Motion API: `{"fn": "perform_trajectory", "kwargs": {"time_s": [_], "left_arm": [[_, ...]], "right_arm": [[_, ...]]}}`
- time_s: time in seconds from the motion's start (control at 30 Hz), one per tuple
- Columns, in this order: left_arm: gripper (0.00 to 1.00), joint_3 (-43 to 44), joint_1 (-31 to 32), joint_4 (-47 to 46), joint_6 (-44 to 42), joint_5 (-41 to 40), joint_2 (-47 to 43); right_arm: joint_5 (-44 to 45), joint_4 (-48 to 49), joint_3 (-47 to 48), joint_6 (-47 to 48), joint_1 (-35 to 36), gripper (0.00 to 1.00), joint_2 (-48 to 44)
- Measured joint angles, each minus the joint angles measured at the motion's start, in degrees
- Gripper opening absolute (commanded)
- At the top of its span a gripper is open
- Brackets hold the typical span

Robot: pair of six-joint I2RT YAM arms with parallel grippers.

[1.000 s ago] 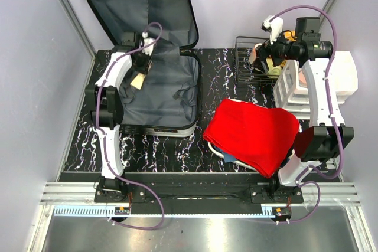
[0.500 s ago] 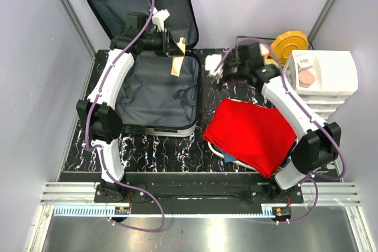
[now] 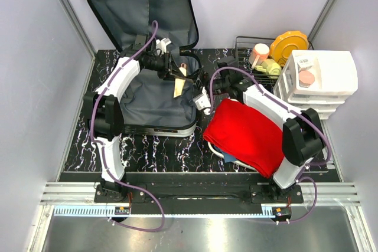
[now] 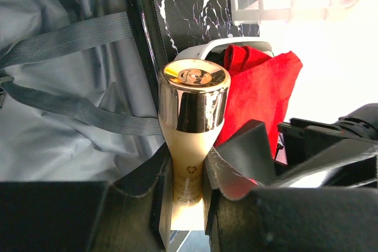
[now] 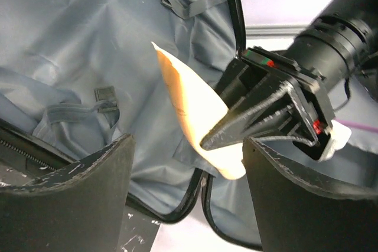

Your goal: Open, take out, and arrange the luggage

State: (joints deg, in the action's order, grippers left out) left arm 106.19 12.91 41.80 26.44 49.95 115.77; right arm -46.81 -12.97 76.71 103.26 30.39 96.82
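Showing a black marbled bench with the luggage lying open on its left half, base flat, lid standing up against the back wall, grey lining and straps exposed. Showing next, right of the luggage, a red cloth draped over a white basin, and behind that a white drawer organiser beside a wire basket. Clamping a cream bottle with a shiny gold cap between the closed left fingers, tilted over the luggage's right rim, with the right fingers spread wide open just beside the bottle, holding nothing.
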Motion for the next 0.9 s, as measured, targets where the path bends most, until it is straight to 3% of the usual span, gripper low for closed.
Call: {"fn": "perform_trajectory", "kwargs": {"time_s": [0.33, 0.43, 0.53, 0.57, 0.6, 0.63, 0.67, 0.73, 0.77, 0.9], "left_arm": [[0.09, -0.2, 0.9, 1.6, 0.1, -0.8, 0.0], [0.08, -0.2, 0.9, 1.9, 0.1, -1.0, 0.0], [0.08, -0.2, 0.8, 2.2, 0.2, -1.1, 0.0], [0.08, -0.2, 0.8, 2.2, 0.2, -1.1, 0.0], [0.13, -0.2, 0.8, 2.4, 0.1, -1.3, 0.1], [0.21, -0.2, 0.8, 2.6, 0.2, -1.3, 0.1], [0.51, -0.2, 0.8, 2.7, 0.1, -1.3, 0.2], [0.86, -0.2, 0.8, 3.1, -0.3, -1.7, 0.3], [0.99, -0.2, 0.7, 3.1, -0.6, -1.8, 0.4], [0.99, 0.0, -0.8, 2.0, -1.0, -0.9, 0.4]], "right_arm": [[-0.9, 2.7, 4.9, 7.3, 3.9, 0.65, 8.6], [-0.7, 2.7, 5.7, 8.6, 4.8, 0.55, 9.2], [-0.8, 1.3, 6.1, 9.7, 4.9, 0.38, 9.8], [-0.7, 0.4, 6.3, 9.8, 4.9, 0.28, 10.0], [-0.7, 0.2, 6.3, 10.3, 4.9, 0.06, 10.1], [-0.7, -0.2, 6.5, 10.6, 4.9, 0.0, 10.1], [-0.7, -0.4, 6.6, 11.0, 4.9, 0.0, 10.1], [-0.5, -1.0, 6.6, 11.1, 5.0, 0.0, 10.1], [-0.6, -1.2, 6.6, 11.1, 5.0, 0.0, 10.1], [-0.1, -1.1, 6.6, 7.3, 5.0, 0.0, 9.9]]}}
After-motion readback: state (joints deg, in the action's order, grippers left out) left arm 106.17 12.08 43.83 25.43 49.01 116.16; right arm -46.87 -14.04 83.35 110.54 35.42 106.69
